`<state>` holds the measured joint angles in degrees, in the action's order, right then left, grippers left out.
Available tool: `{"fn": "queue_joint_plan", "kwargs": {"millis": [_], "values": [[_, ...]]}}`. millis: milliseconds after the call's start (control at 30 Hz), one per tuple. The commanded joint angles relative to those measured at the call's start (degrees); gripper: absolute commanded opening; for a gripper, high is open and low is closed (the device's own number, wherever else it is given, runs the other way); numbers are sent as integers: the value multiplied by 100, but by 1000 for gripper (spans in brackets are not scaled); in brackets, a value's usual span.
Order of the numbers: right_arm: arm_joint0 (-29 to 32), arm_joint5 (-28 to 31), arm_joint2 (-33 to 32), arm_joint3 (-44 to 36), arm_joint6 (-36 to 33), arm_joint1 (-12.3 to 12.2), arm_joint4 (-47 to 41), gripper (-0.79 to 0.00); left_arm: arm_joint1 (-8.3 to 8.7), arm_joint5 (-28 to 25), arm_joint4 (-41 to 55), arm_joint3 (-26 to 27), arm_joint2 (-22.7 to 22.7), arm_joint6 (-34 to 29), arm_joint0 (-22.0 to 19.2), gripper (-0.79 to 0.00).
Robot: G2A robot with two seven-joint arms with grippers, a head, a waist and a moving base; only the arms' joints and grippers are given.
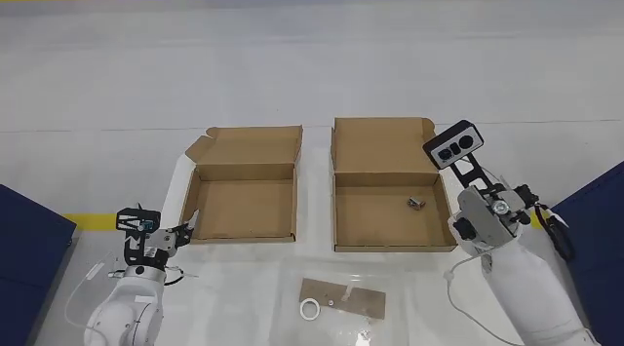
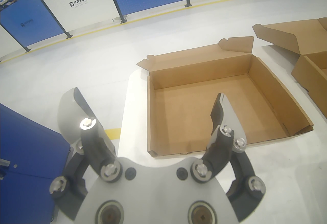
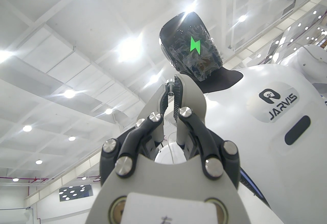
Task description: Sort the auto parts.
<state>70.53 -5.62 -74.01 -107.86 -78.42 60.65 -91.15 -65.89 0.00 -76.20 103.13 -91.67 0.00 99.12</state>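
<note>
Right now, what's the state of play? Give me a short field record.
left gripper: open, beside left box
right gripper: shut on small metal part, pointing upward
left box: open, lid back
right box: open, one loose part inside
table front: white ring, cardboard sheet

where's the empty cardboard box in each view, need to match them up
top view: the empty box sits left of centre, lid folded back, next to the left gripper.
left wrist view: the empty box lies straight ahead of the open left gripper.
right wrist view: faces the ceiling, away from the table; the right gripper is shut on a small metal part.
shared landmark: the second box beside it.
</note>
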Motion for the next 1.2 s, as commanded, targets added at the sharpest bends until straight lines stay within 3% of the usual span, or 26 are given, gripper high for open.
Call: {"fn": "queue_joint_plan", "kwargs": {"millis": [0,200,533,800,967,1167], "values": [[0,0,0,0,0,0,0,-785,0,0,0,0,0,0,0,0],[117,-63,-135,-57,154,5,258,-785,0,0,0,0,0,0,0,0],[614,-144,-613,493,-414,-32,835,-785,0,0,0,0,0,0,0,0],[614,-142,-617,483,-370,-33,877,-785,0,0,0,0,0,0,0,0],[671,-295,-859,557,14,-97,1840,-785,0,0,0,0,0,0,0,0],[624,-572,-1386,600,342,-281,3982,-785,0,0,0,0,0,0,0,0]]}}
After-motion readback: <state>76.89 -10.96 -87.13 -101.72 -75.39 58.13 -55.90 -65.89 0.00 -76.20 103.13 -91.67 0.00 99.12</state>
